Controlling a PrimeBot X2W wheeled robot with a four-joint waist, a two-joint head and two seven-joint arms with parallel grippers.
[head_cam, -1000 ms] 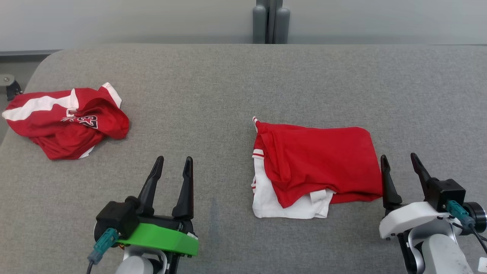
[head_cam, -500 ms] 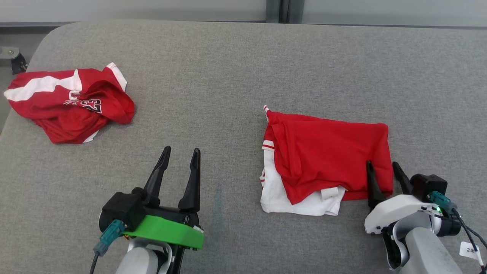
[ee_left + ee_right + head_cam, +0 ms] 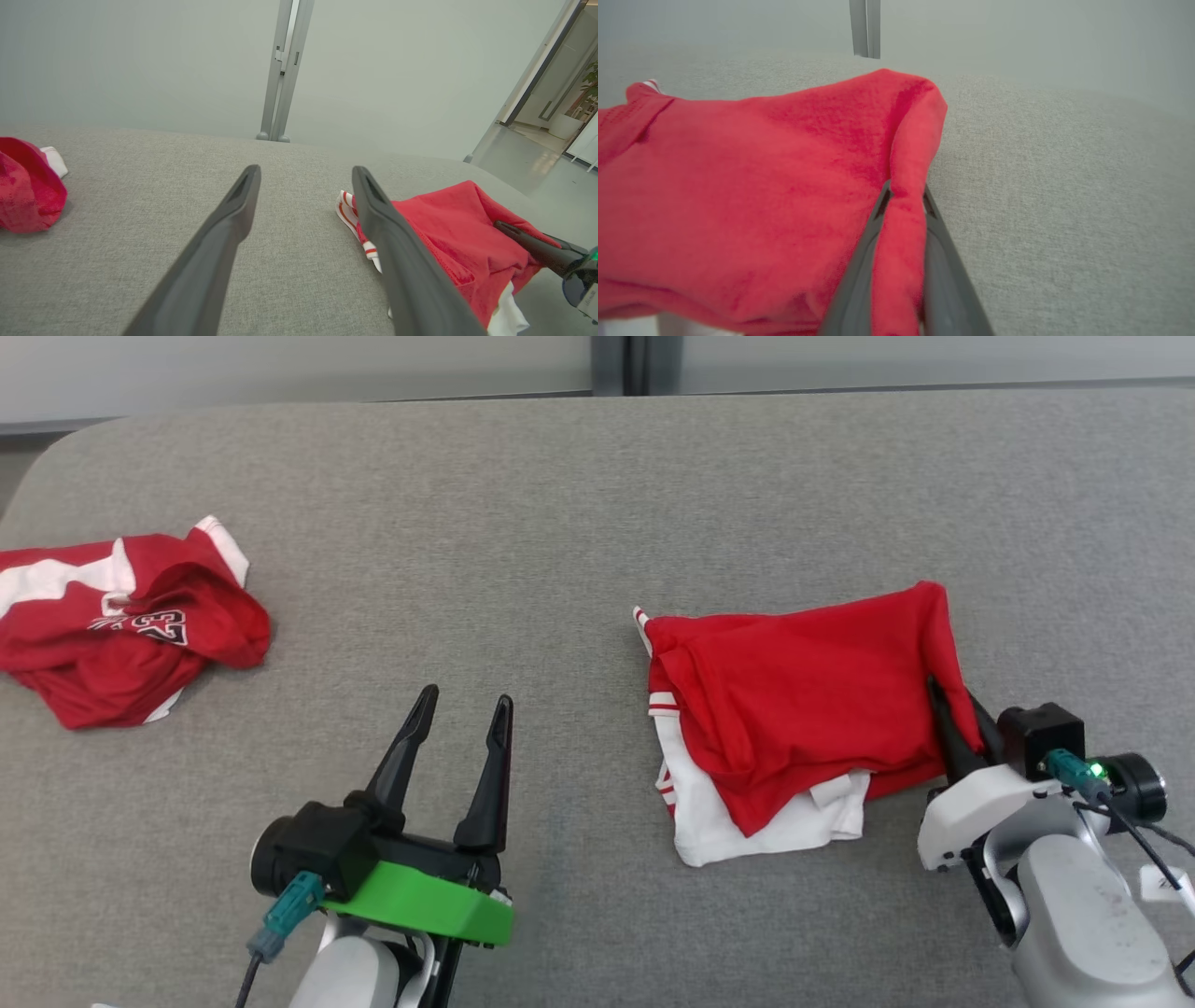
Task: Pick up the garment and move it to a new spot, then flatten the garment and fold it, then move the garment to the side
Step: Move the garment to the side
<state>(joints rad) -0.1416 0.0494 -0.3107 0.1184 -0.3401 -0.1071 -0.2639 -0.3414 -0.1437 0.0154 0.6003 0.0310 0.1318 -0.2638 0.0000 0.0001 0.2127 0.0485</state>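
The folded red and white garment (image 3: 803,700) lies on the grey padded surface (image 3: 560,523), right of centre. My right gripper (image 3: 950,702) is shut on its red right edge, which is pinched into a raised ridge. In the right wrist view the red garment (image 3: 761,163) runs as a fold between the two fingers of the right gripper (image 3: 906,191). My left gripper (image 3: 467,695) stands open to the garment's left, apart from it, with nothing between its fingers. In the left wrist view the left gripper (image 3: 306,169) is open over bare surface, with the garment (image 3: 444,224) and the right gripper (image 3: 528,242) at the right.
A second, crumpled red and white garment (image 3: 121,635) with a number on it lies at the far left; its edge (image 3: 23,186) also appears in the left wrist view. A pale wall with a grey post (image 3: 635,364) stands behind the surface.
My right gripper has moved forward onto the garment's right edge and shut on it, bunching and raising that edge. The head camera has shifted. The left gripper stays open.
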